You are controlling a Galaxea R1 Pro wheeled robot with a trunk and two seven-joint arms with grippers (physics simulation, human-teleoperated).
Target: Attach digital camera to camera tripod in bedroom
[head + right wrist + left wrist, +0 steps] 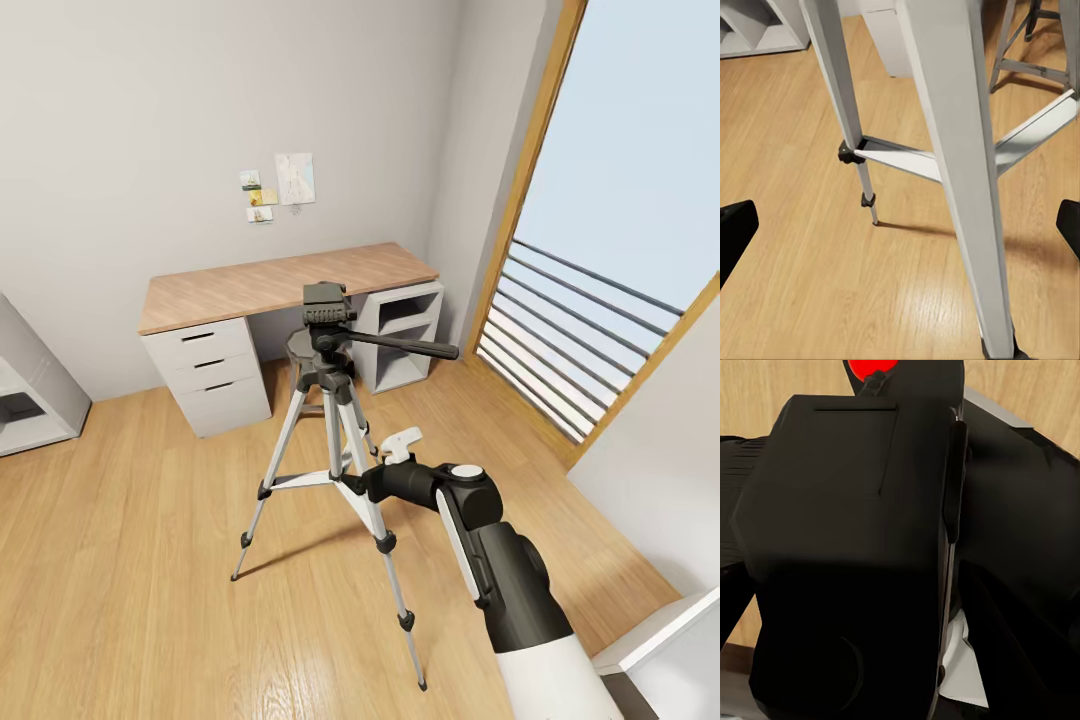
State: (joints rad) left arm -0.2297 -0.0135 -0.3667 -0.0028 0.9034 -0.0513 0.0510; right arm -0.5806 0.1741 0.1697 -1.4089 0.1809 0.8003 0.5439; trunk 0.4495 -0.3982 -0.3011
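Observation:
The camera tripod (pixel 335 400) stands on the wood floor in front of the desk, its black head (pixel 326 305) bare and its pan handle (pixel 410 347) pointing right. My right gripper (pixel 357 486) reaches to the tripod's middle braces. In the right wrist view the right gripper (pixel 902 229) is open, its fingertips (pixel 735 229) far apart, with a silver leg (pixel 960 187) close in front between them. The digital camera (pixel 847 547), black with a red button (pixel 870 366), sits right against the left wrist view, and my left gripper (pixel 881 585) is shut on it.
The wood-topped desk (pixel 270 280) with grey drawers (pixel 210 375) and an open shelf unit (pixel 405 330) stands against the back wall. A round grey stool (pixel 298 345) is just behind the tripod. The railed window (pixel 580 320) is right, white furniture (pixel 670 640) near right, a shelf (pixel 30 400) left.

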